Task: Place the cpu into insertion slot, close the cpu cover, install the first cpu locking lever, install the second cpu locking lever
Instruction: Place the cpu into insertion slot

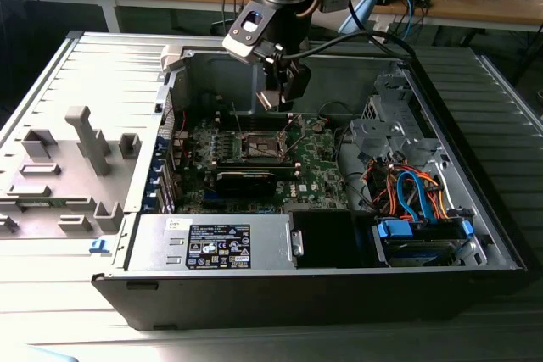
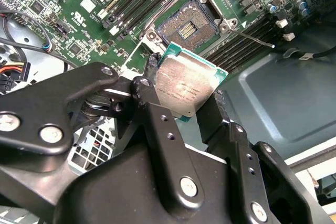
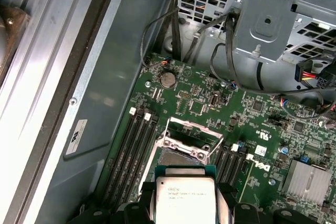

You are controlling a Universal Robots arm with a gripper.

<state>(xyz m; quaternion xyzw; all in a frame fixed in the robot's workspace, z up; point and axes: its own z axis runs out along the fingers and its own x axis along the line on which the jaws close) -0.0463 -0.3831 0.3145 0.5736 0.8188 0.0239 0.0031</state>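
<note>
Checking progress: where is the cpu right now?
In the second wrist view, the cpu is clamped in the pincer, hovering above the motherboard just short of the open insertion slot.

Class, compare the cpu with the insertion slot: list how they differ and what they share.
The cpu has a pale grey metal top; the insertion slot is dark inside a silver frame. The cpu is held in the end effector above the motherboard; the insertion slot sits on it, empty. Both are square.

place: robotics lab | evidence: open computer case (image 1: 322,298) on slatted table (image 1: 68,311), cluttered wooden desk (image 1: 484,8) behind
</note>
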